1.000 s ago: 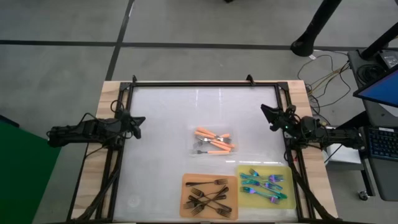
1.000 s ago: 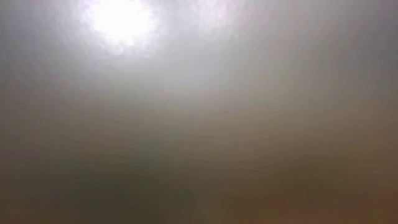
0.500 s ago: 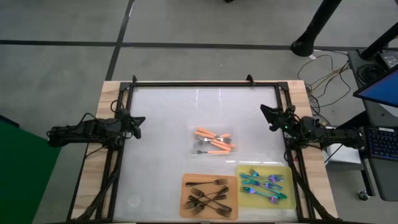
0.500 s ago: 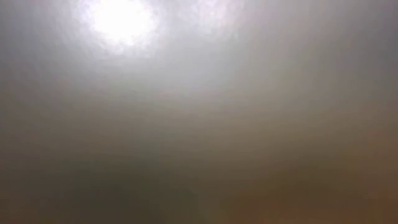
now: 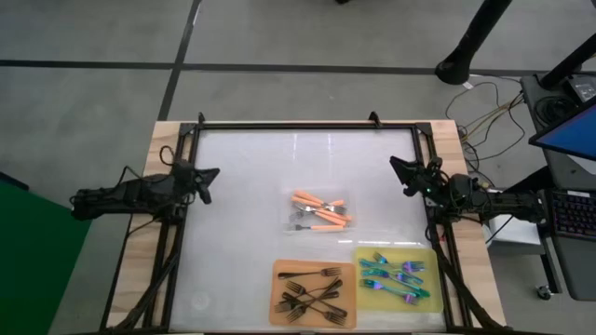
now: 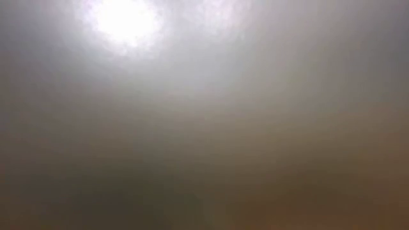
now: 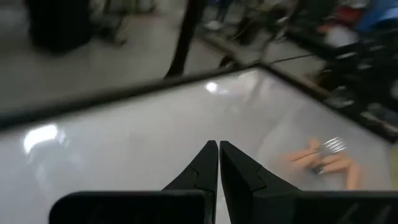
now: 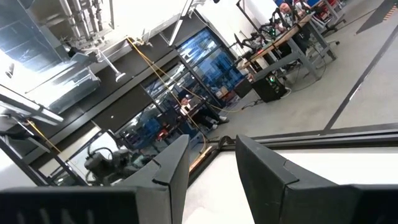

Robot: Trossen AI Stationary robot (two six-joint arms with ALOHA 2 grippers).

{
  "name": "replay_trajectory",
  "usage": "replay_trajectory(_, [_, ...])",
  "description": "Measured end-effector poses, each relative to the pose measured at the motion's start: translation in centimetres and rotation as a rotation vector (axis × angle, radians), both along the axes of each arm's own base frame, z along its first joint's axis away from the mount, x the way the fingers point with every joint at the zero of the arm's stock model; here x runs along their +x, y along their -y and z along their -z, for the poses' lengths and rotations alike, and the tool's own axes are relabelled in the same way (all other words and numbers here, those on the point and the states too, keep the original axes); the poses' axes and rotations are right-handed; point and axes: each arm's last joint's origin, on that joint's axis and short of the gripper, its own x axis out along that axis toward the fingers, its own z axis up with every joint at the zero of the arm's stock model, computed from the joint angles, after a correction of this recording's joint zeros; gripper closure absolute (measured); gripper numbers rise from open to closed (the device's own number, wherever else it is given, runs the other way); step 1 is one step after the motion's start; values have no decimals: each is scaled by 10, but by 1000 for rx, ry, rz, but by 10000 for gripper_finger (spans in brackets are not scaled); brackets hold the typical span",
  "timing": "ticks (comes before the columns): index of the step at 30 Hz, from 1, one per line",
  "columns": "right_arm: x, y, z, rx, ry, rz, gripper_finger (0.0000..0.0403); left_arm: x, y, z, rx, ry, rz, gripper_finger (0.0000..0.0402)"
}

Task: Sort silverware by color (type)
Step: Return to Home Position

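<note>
In the high view, the orange-handled forks [image 5: 319,211] lie in a loose pile on a clear sheet at the table's middle. The black forks [image 5: 311,293] lie on an orange mat [image 5: 279,309] at the near edge. The iridescent forks [image 5: 395,276] lie on a yellow mat [image 5: 363,298] beside it. My left gripper [image 5: 209,176] [image 7: 219,152] is shut and hovers at the table's left edge, with the orange-handled forks [image 7: 323,155] ahead of it. My right gripper [image 5: 400,170] [image 8: 212,155] is open at the right edge. The low view shows only haze.
A black frame [image 5: 298,124] runs round the white table top. Bare surface [image 5: 242,177] spreads between the two arms and toward the far edge. Cables [image 5: 494,112] and a blue screen [image 5: 573,130] sit beyond the right side.
My left gripper has swung a little toward the table's far edge and stayed shut. The forks and mats have not moved.
</note>
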Motion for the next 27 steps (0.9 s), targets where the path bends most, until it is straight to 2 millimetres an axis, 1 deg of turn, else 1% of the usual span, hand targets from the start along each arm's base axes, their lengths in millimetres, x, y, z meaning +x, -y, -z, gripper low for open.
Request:
replay_trajectory(3, [0, 0, 0, 0, 0, 0, 282, 3, 0, -10, 141, 12, 54, 402])
replay_trajectory(7, [0, 0, 0, 0, 0, 0, 282, 4, 0, -19, 363, -55, 91, 402])
replay_trajectory(10, [0, 0, 0, 0, 0, 0, 282, 5, 1, -24, 456, -64, 108, 402])
replay_trajectory(15, [0, 0, 0, 0, 0, 0, 282, 6, 3, -28, 476, -9, 183, 402])
replay_trajectory(18, [0, 0, 0, 0, 0, 0, 282, 7, 3, -28, 476, -9, 192, 402])
replay_trajectory(22, [0, 0, 0, 0, 0, 0, 282, 9, 3, -22, 475, -19, 210, 402])
replay_trajectory(27, [0, 0, 0, 0, 0, 0, 282, 14, 5, -15, 480, 26, 237, 402])
